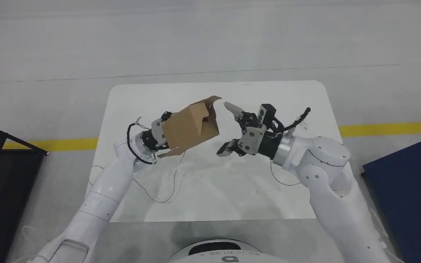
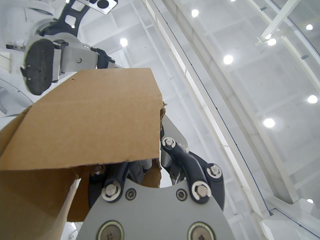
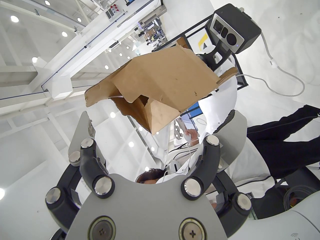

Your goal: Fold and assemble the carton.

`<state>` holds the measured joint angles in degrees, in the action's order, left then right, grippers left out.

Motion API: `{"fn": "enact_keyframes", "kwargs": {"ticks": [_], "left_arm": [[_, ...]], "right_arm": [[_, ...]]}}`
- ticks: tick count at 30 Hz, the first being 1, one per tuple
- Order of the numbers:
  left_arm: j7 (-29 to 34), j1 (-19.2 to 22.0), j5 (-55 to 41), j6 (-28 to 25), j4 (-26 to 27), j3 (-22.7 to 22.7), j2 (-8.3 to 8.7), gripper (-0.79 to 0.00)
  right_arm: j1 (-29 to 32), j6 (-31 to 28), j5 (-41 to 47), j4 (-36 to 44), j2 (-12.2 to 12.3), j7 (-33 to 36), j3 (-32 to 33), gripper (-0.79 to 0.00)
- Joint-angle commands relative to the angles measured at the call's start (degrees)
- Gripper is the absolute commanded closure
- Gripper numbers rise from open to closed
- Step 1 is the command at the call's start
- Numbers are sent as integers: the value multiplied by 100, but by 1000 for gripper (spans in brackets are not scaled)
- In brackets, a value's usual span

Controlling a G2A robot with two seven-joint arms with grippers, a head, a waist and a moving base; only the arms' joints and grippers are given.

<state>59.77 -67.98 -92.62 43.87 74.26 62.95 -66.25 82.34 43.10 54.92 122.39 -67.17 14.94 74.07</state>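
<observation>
Hanging above the white tabletop (image 1: pixel 217 191) in the top view, the brown carton (image 1: pixel 192 126) sits clear of the surface near its middle. It is gripped at one end by the left hand (image 1: pixel 164 129), whose fingers are closed on the cardboard. The box is only partly formed: its panels stand at angles to one another, and a loose flap (image 1: pixel 212 100) pokes out toward the far edge of the tabletop. The right hand (image 1: pixel 228 128) faces the carton's open end from the other side, just beside it but not touching, its two fingers spread wide with nothing between them. From the left wrist view, a broad flat panel of the carton lies across the left hand, and a ragged torn edge runs down next to one bare metal finger (image 2: pixel 173 132). The other finger is hidden behind the cardboard, so the grip shows as a wall of the box caught between them. Beyond the panel's far corner the right hand's dark textured pad (image 2: pixel 40 68) peeks out, apart from the cardboard. From the right wrist view, the carton hangs tilted ahead of the right hand with its open end turned toward it, one flap folded inward and another sticking out to the side. The right hand's fingers (image 3: pixel 83 131) stand far apart on either side, short of the box, holding nothing.
</observation>
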Motion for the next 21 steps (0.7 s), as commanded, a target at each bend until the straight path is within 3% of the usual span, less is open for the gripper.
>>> {"fn": "enact_keyframes", "kwargs": {"ticks": [1, 2, 8, 12, 16, 19, 21], "left_arm": [[16, -45, 157, -9, 21, 40, 19, 0], [27, -66, 232, -4, 34, 51, 27, 0], [125, -185, 470, -61, 127, 70, 58, 0], [182, -269, 739, -118, 192, 100, 106, 0], [251, -341, 890, -187, 265, 105, 151, 0], [296, -367, 953, -232, 326, 108, 184, 0], [338, -374, 1004, -274, 334, 120, 203, 0]], "right_arm": [[0, 0, 0, 0, 0, 0, 0, -785], [0, 0, 0, 0, 0, 0, 0, -785], [280, -1457, 1171, -132, -68, 525, 486, -785], [431, -1723, 1406, -189, -71, 824, 587, -785], [311, -1620, 1311, -356, -81, 634, 409, -650], [172, -1616, 1235, -502, -102, 322, 238, -613], [105, -1596, 1186, -573, -112, 175, 152, -502]]}}
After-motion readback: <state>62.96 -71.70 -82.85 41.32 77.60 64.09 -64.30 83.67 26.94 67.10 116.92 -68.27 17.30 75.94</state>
